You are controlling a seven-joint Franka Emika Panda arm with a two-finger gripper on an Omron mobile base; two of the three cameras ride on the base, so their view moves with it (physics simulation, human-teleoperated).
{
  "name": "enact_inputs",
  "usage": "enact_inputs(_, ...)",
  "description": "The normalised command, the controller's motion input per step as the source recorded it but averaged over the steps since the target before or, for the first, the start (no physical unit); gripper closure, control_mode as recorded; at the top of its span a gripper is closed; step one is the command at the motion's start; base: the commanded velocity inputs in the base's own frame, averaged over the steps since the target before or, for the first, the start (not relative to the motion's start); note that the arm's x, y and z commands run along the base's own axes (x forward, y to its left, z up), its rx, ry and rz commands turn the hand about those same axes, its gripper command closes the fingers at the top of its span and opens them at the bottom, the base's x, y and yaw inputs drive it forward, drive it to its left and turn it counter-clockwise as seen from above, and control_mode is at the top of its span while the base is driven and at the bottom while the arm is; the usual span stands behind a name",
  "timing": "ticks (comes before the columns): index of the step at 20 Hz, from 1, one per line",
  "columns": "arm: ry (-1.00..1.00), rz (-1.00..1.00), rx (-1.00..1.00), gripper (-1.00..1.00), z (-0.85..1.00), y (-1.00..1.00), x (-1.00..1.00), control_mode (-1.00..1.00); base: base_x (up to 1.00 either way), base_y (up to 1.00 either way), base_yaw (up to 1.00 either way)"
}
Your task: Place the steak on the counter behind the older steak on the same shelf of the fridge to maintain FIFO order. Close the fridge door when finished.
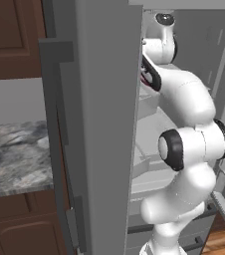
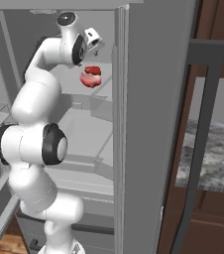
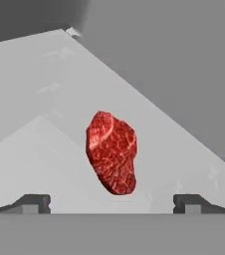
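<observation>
The steak [image 3: 112, 152], deep red with faint marbling, lies on the light-grey shelf [image 3: 45, 99] inside the fridge. My gripper [image 3: 112, 204] hangs just above it, open, with its fingertips [image 3: 32, 203] spread wide to either side and touching nothing. From the right base view the steak [image 2: 94, 71] is a red slab with a pale edge, on the same shelf [image 2: 101, 88]. There my gripper [image 2: 96, 49] points down over it. The arm reaches up into the fridge [image 1: 184, 45].
The open fridge door [image 1: 104, 124] stands close on the arm's left, and the other door [image 2: 153, 124] on its right. The marbled counter [image 1: 15, 154] over dark cabinets lies beyond the left door. Lower shelves and drawers [image 2: 84, 144] sit below the hand.
</observation>
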Motion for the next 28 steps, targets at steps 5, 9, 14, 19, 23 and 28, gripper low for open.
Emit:
enact_inputs(5,-0.18,-0.03,0.11,-1.00,-0.01,0.12,-1.00,-1.00,0.00,0.00,0.00)
enact_inputs(9,-0.17,-0.14,0.12,-1.00,-0.01,0.00,-1.00,-1.00,0.00,0.00,0.00)
enact_inputs(14,-0.15,-0.19,0.15,-1.00,0.00,0.00,-1.00,-1.00,0.00,0.00,0.00)
enact_inputs(19,-0.10,-0.15,0.16,-1.00,-0.09,-0.04,-1.00,-1.00,0.00,0.00,0.00)
enact_inputs(23,-0.02,-0.09,0.16,-1.00,-0.25,-0.09,-1.00,-1.00,0.00,0.00,0.00)
enact_inputs(28,0.13,0.00,-0.01,-1.00,-0.56,0.04,-0.45,-1.00,0.00,0.00,0.00)
